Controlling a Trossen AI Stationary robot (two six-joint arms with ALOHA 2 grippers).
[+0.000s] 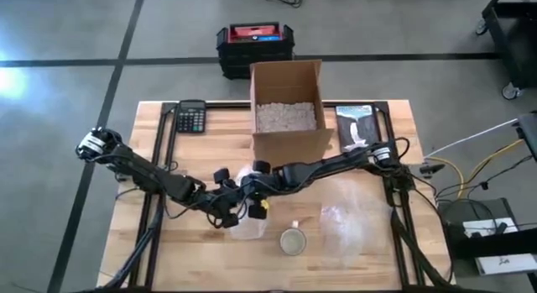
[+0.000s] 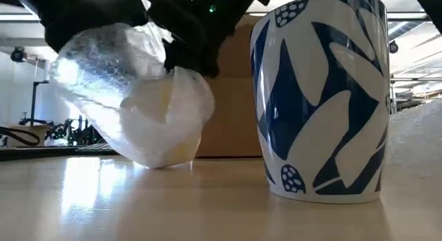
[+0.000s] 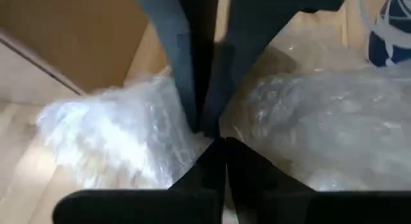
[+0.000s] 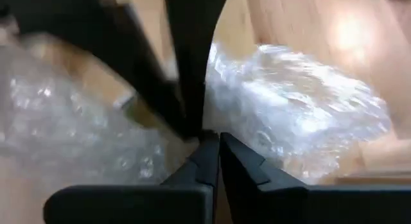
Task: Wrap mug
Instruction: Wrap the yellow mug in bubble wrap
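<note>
1. Left end effector [image 1: 237,211] and right end effector [image 1: 249,192] meet, each clamped on bubble wrap [image 2: 138,110] lifted above the tabletop [image 1: 201,259].
2. Blue-and-white mug [image 2: 321,96] stands upright beside it, unwrapped.

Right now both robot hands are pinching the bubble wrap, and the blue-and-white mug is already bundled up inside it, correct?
Not quite. The blue-and-white mug is not inside the wrap: the low view shows it standing bare on the table, beside the bubble wrap. The rest holds: the left hand and right hand are both shut on the bubble wrap, as their wrist views show.
</note>
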